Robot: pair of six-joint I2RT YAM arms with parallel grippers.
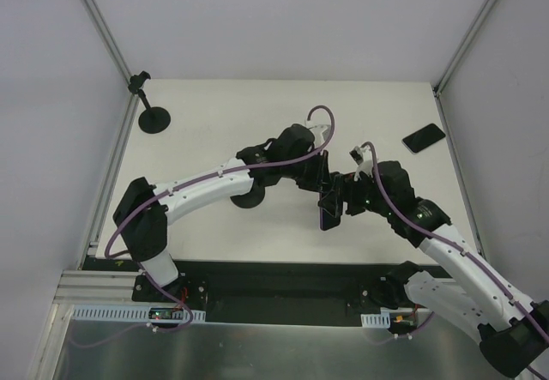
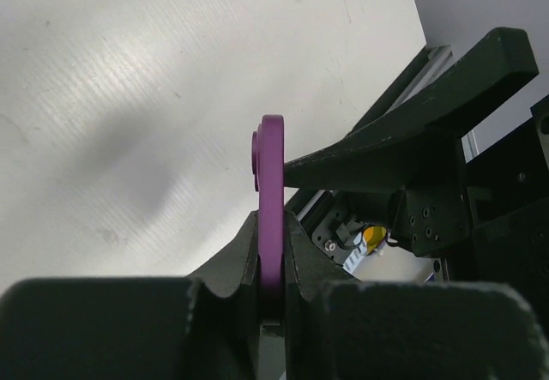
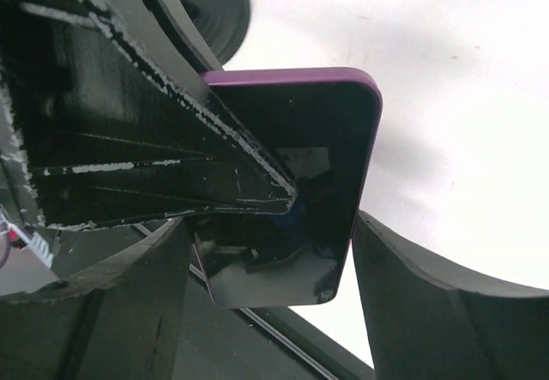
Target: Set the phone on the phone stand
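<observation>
I can read no text, label, brand, number or sign anywhere in my three views; the glossy black screen of the purple-edged phone (image 3: 330,174) shows only reflections.

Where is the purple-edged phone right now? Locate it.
In the top view the phone hangs mid-table, pinched on edge by the left gripper, the right gripper still holding it too.

A robotics lab test cell: a plain white table (image 1: 214,131) enclosed by white panels (image 1: 283,20) on aluminium framing (image 1: 103,24).
</observation>
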